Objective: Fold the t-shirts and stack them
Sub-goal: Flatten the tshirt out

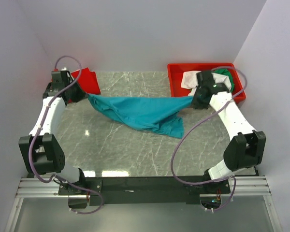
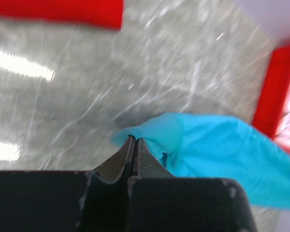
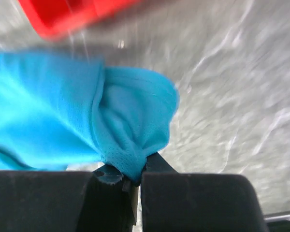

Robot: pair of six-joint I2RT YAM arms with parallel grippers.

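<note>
The teal t-shirt (image 1: 142, 112) hangs stretched between both grippers above the marble table, its lower part sagging onto the table at the middle. My left gripper (image 1: 87, 95) is shut on its left end, seen in the left wrist view (image 2: 133, 139) with teal cloth (image 2: 222, 154) around the tips. My right gripper (image 1: 193, 99) is shut on its right end; in the right wrist view (image 3: 135, 174) the cloth (image 3: 87, 121) bunches between the fingers. A red t-shirt (image 1: 86, 80) lies folded at the back left. White (image 1: 189, 79) and green (image 1: 223, 75) shirts lie in the bin.
A rigid red plastic bin (image 1: 176, 84) stands at the back right, close behind the right gripper. White walls close in the table on the left, back and right. The arm bases sit on a black rail at the near edge.
</note>
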